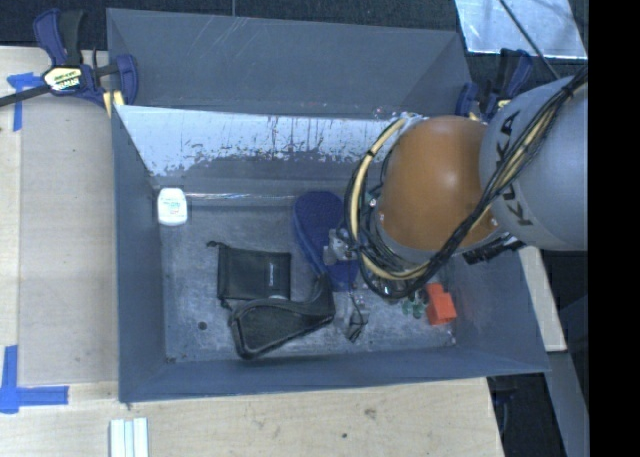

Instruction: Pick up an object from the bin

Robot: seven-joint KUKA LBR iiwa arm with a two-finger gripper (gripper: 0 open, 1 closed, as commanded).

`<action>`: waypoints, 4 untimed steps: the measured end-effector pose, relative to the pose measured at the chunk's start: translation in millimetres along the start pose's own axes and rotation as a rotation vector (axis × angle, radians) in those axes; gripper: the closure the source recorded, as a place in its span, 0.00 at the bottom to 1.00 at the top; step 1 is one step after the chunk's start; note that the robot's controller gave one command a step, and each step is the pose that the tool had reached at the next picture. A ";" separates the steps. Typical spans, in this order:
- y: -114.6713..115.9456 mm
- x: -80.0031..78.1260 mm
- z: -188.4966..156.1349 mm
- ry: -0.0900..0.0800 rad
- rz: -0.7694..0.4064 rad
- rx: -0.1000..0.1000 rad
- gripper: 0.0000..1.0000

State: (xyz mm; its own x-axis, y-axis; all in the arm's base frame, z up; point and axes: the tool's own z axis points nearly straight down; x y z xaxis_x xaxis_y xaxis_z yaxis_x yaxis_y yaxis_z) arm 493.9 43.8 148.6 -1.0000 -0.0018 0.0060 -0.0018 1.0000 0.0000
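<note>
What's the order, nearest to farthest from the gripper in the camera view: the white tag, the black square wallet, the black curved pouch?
1. Black curved pouch, just left of the gripper, at the bin's front.
2. Black square wallet, farther left, mid-bin.
3. White tag, back-left corner.

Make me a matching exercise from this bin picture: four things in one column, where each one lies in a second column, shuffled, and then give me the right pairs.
Things
1. small white block
2. black square pouch
3. blue object
4. orange-red block

Places
A. near the right wall, just below the arm's orange cover
B. far-left corner of the bin floor
C. middle of the floor, at the orange cover's left edge
D. left of centre, next to a black looped item

Pairs: 1-B, 2-D, 3-C, 4-A
</note>
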 end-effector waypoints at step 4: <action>16.0 -2.1 -124.9 -0.007 -1.138 0.005 1.00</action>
